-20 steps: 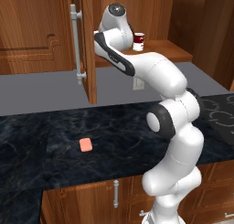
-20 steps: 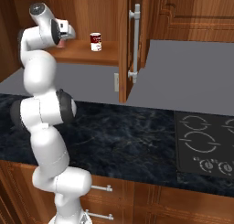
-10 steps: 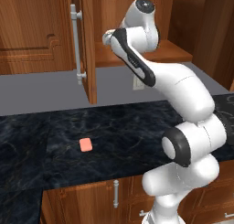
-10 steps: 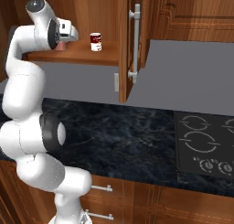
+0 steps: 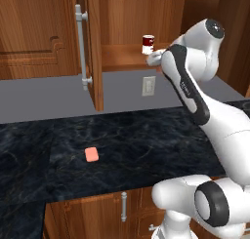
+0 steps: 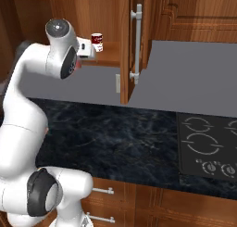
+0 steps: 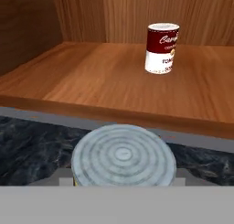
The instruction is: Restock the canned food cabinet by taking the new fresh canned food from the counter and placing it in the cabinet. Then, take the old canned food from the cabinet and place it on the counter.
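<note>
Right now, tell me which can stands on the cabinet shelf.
The dark red-and-white can, upright on the shelf. The other can, showing its grey ribbed lid, hangs before the shelf's edge.

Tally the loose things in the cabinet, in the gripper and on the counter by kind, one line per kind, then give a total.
Cans: 2, the dark red-and-white can standing on the cabinet shelf, and a can with a ringed silver lid close in front of the hand camera, at the gripper
Small pink-red block on the black counter: 1
Total: 3
</note>
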Tool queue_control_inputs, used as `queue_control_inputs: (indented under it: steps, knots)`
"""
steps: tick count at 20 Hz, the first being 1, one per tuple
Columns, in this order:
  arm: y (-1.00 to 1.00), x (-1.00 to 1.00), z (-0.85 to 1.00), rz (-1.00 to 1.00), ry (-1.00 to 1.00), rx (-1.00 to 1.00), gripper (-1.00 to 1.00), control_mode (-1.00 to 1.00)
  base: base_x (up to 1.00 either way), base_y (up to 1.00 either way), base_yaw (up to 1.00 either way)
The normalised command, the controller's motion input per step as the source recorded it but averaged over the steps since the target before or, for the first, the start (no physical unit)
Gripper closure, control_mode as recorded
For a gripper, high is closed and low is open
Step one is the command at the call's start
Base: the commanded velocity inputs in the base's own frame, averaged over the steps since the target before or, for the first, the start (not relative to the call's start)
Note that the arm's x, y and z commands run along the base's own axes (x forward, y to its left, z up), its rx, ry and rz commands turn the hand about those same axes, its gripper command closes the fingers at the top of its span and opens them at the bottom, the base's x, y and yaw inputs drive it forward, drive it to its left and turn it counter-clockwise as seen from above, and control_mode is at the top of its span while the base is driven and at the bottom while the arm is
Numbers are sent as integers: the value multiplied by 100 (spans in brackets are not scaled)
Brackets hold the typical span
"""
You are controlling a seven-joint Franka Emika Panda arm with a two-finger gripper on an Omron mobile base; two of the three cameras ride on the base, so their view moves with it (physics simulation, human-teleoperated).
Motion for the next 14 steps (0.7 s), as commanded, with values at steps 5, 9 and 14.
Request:
queue_control_inputs:
  steps: [5, 9, 14]
  knots:
    - [-36, -100, -91, 22, 7, -15, 100, -100, 0, 0, 0]
    - [5, -60, -100, 30, 34, -26, 100, -100, 0, 0, 0]
    - [69, 38, -100, 16, 28, -19, 100, -100, 0, 0, 0]
